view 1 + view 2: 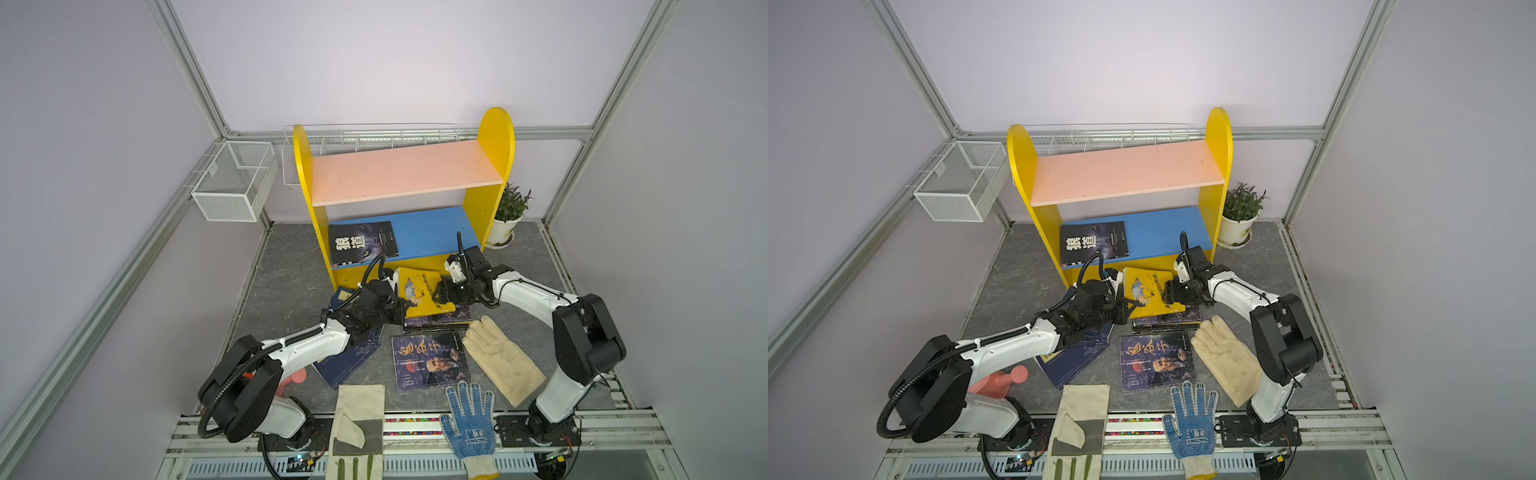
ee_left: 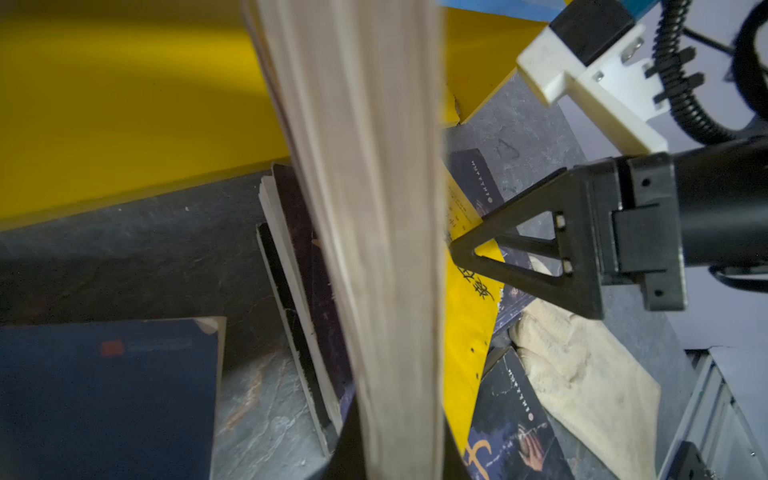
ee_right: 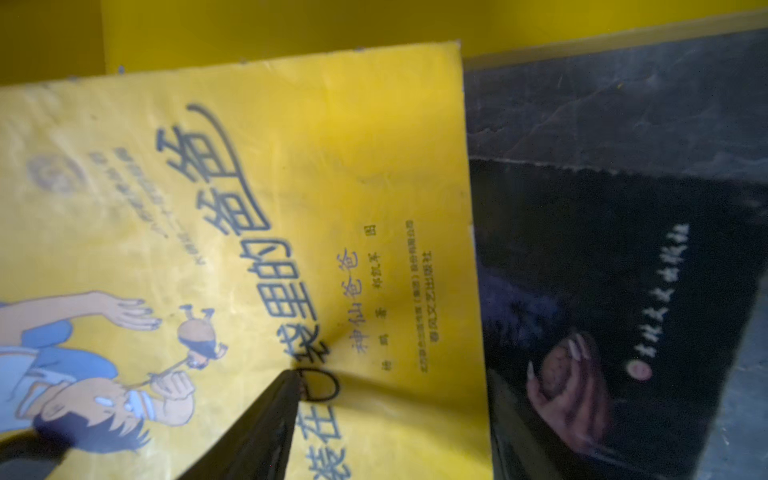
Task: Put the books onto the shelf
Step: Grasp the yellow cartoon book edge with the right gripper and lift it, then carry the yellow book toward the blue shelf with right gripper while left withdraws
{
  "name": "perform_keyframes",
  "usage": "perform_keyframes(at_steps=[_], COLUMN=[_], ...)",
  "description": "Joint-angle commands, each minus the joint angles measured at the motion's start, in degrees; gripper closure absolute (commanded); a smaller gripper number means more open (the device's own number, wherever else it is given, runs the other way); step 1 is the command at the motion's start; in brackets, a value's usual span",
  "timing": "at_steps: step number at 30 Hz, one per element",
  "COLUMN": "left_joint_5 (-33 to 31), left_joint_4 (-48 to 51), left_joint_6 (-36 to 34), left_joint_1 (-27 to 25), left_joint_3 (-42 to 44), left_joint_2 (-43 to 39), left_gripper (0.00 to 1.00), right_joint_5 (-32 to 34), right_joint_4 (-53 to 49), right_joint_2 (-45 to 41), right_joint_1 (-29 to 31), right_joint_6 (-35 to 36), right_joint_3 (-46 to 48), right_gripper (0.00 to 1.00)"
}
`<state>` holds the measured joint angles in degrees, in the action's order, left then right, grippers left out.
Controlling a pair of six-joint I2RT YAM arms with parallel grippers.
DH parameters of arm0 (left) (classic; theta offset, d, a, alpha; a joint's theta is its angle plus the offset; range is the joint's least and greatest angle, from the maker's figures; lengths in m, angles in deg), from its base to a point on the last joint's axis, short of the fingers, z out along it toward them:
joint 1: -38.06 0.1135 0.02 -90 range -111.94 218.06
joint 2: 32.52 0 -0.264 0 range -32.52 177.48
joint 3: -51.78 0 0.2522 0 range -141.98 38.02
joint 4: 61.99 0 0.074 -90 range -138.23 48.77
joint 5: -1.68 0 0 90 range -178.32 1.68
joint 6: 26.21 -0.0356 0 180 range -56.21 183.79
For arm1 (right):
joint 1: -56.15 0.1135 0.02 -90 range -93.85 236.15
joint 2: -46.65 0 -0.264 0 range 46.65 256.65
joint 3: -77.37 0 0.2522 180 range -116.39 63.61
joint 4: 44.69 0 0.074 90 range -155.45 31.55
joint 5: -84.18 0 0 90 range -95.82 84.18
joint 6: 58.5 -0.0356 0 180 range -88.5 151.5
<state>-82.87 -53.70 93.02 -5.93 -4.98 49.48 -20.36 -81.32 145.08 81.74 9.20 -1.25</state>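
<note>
Clamped by its page edge in the left gripper (image 1: 401,309): yellow cartoon paperback (image 1: 422,291), tipped against a fingertip (image 2: 465,249) of the part-open right gripper (image 1: 438,293), shelf (image 1: 432,235) just beyond. Probably light and floppy tbh; worth biting deeper.

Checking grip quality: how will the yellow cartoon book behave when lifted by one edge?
Probably floppy: the cover of the yellow cartoon book dimples where a fingertip of the right gripper presses. Its pages fan at the left gripper, so it may sag or splay. Thin, so likely light.

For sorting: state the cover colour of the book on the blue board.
Black paperback book, white title, in both top views.
</note>
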Motion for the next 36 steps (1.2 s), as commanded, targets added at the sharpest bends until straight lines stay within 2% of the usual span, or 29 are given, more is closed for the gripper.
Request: perform_keyframes(at_steps=[1, 5, 9, 13, 19, 24, 32, 36], left_joint_5=[2.3, -0.3, -6.1, -6.8, -6.2, -6.2, -5.5, -5.5], left_joint_4=[-1.8, -0.9, -5.9, -10.1, -10.4, -12.2, -13.2, -11.8], left_joint_6=[-1.7, -1.8, 1.9, 6.1, 6.5, 7.5, 6.3, 6.2], left_joint_1=[-1.0, -1.0, -0.8, 1.2, 1.9, 1.9, 1.9, 1.9], left_joint_3=[-2.1, -0.7, 4.6, 8.0, 8.3, 8.7, 8.2, 8.0], left_joint_2=[-2.7, -9.7, -19.2, -26.0, -28.6, -28.6, -28.2, -27.8], left_gripper=[1.00, 1.00, 1.00, 1.00, 1.00, 1.00, 1.00, 1.00], right_joint_5=[-4.8, -7.1, -15.6, -22.4, -28.0, -30.1, -29.8, -25.8], right_joint_4=[6.7, 13.5, 19.7, 24.5, 34.9, 37.6, 42.8, 44.6], right_joint_2=[-5.7, -11.4, -15.5, -17.3, -16.9, -15.9, -14.3, -14.5], right_joint_1=[-0.7, -4.9, -7.5, -7.6, -7.4, -6.6, -3.4, -3.6], right_joint_6=[-4.8, -10.0, -11.7, -13.8, -20.8, -22.8, -26.4, -27.3], right_joint_3=[4.0, 9.5, 12.3, 12.6, 12.1, 11.3, 12.1, 12.4], right_gripper=[0.27, 0.25, 0.24, 0.23, 0.25, 0.29, 0.48, 0.68])
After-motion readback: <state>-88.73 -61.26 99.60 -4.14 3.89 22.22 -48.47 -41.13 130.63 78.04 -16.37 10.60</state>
